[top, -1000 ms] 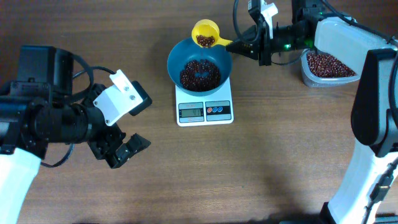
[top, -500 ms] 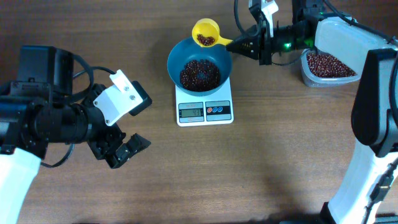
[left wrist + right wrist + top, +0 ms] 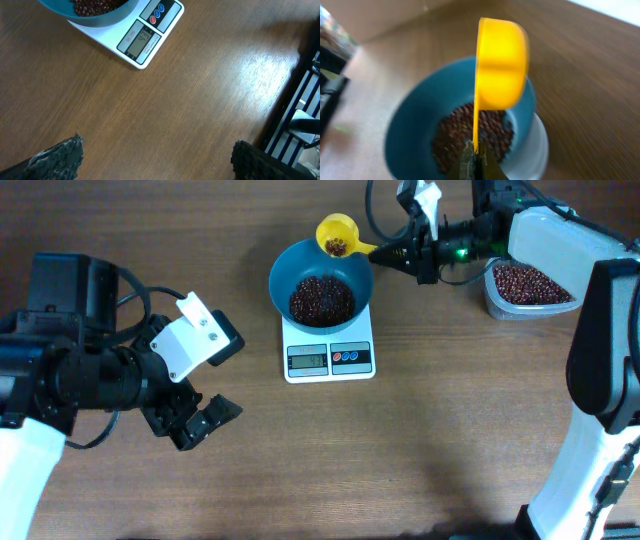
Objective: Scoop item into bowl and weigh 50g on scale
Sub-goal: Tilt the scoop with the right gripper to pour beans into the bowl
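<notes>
The teal-blue bowl (image 3: 320, 285) stands on the white scale (image 3: 329, 358) and holds a heap of red-brown beans (image 3: 321, 299). My right gripper (image 3: 408, 252) is shut on the handle of a yellow scoop (image 3: 336, 233) that holds a few beans at the bowl's far rim. The right wrist view shows the scoop (image 3: 501, 65) seen from its side over the bowl (image 3: 415, 130) and beans (image 3: 470, 132). My left gripper (image 3: 200, 420) is open and empty, low left of the scale. The left wrist view shows the scale's display (image 3: 141, 40) and the bowl's edge (image 3: 95, 15).
A clear plastic tub (image 3: 525, 287) with more beans stands at the right, under the right arm. The table's edge and a dark frame show at the right of the left wrist view (image 3: 300, 100).
The scoop has shifted slightly right. The left arm has not moved.
</notes>
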Robot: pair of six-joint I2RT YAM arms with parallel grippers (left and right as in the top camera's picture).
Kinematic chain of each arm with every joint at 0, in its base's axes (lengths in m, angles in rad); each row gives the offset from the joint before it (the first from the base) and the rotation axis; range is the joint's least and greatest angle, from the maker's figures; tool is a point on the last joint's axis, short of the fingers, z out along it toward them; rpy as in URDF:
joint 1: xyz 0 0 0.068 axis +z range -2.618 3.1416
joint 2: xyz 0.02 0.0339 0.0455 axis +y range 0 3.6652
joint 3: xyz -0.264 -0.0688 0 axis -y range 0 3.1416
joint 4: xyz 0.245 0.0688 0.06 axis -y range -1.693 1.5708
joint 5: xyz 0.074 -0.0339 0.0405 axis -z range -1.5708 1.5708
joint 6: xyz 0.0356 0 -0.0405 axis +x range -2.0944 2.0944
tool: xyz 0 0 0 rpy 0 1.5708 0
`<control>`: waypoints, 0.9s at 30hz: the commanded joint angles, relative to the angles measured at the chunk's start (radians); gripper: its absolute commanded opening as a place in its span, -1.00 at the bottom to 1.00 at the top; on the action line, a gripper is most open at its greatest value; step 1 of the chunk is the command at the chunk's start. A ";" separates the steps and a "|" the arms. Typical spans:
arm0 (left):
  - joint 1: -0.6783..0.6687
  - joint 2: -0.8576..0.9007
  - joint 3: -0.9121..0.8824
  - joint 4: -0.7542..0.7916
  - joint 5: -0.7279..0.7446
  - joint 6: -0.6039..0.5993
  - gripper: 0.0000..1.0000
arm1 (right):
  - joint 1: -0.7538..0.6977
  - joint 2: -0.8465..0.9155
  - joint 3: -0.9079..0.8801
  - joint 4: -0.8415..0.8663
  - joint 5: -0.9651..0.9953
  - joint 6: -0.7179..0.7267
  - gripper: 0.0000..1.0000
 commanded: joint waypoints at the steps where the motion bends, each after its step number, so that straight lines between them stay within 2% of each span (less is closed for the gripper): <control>1: 0.006 -0.009 0.015 0.002 0.018 -0.009 0.97 | 0.017 -0.040 0.007 0.014 0.145 0.003 -0.92; 7: 0.006 -0.009 0.015 0.002 0.018 -0.009 0.97 | 0.017 -0.092 0.007 0.017 0.039 0.003 -0.92; 10: 0.006 -0.009 0.015 0.002 0.018 -0.009 0.97 | 0.017 -0.103 0.007 0.005 -0.095 0.007 -0.92; 18: 0.006 -0.009 0.015 0.002 0.018 -0.009 0.97 | 0.015 -0.191 0.007 -0.231 -0.082 0.006 -0.92; 19: 0.006 -0.009 0.015 0.002 0.018 -0.009 0.97 | 0.017 -0.195 0.007 -0.251 -0.031 0.006 -0.92; 21: 0.006 -0.009 0.015 0.002 0.018 -0.009 0.97 | 0.029 -0.195 0.007 -0.256 0.132 -0.033 -0.92; 24: 0.006 -0.009 0.015 0.002 0.018 -0.009 0.97 | 0.030 -0.230 0.014 -0.264 0.132 -0.046 -0.92; 26: 0.006 -0.009 0.015 0.002 0.018 -0.009 0.97 | 0.031 -0.234 0.013 -0.257 0.236 -0.046 -0.92; 27: 0.006 -0.009 0.015 0.002 0.018 -0.009 0.97 | 0.031 -0.252 0.018 -0.268 0.152 -0.045 -0.92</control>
